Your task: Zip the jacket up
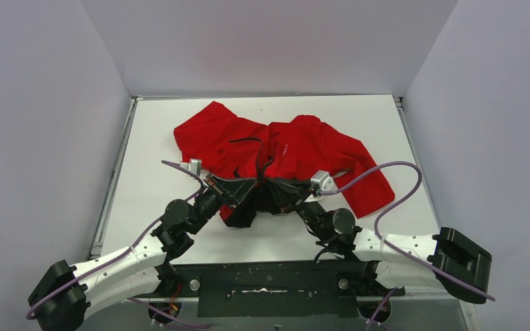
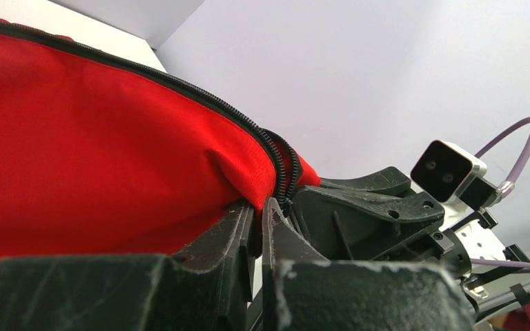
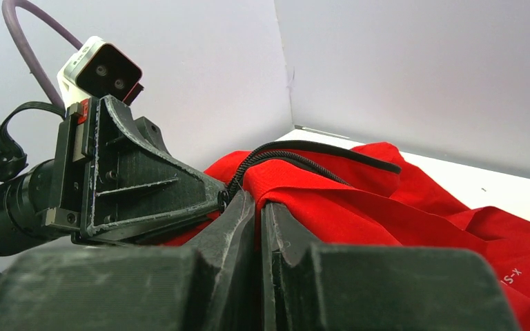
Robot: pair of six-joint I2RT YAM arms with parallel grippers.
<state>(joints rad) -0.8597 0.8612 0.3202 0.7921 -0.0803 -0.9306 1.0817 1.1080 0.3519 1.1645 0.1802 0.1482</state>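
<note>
Red jacket (image 1: 286,148), soft and floppy, spreads beyond the jaws; left gripper (image 2: 259,207) and right gripper (image 3: 257,203) each clamped on a front edge beside the zipper teeth (image 2: 286,169), likely the best hold.

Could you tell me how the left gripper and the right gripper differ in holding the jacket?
The left gripper reaches in from the left, the right gripper from the right, tips facing each other. The left gripper pinches cloth right where the zipper teeth curl; the right gripper pinches red cloth with the zipper edge arching away above it. Both are shut on the jacket at its near edge, close together.
</note>
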